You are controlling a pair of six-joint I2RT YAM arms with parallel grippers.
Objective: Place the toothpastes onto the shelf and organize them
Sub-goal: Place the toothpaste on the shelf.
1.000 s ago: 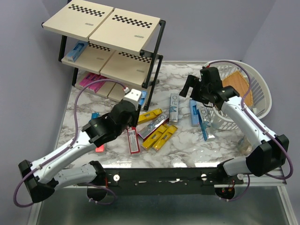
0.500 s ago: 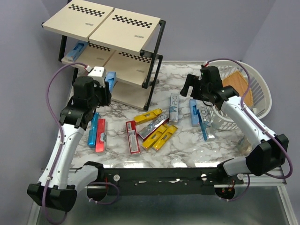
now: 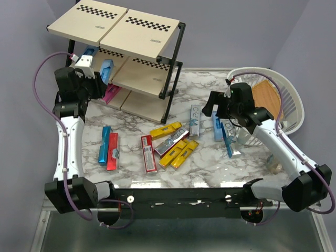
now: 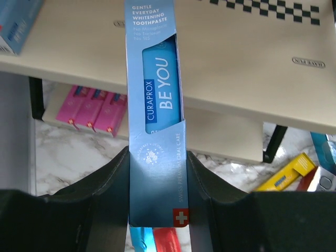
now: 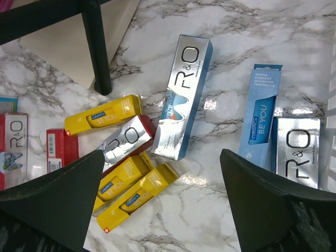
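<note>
At the shelf (image 4: pixel 252 68), left gripper (image 4: pixel 157 157) pinches a blue toothpaste (image 4: pixel 155 100)
We should slide it in flat; right gripper (image 5: pixel 161 157) gapes empty

A white slatted plastic basket (image 3: pixel 293 87) sits at the right edge of the white, grey-veined marble tabletop (image 3: pixel 210 160). A brown wooden board (image 3: pixel 265 97) leans tilted inside it.

We overlook the white marble table (image 3: pixel 210 160); right wrist views it nearer, left faces the black-framed beige shelf (image 4: pixel 252 68).
</note>
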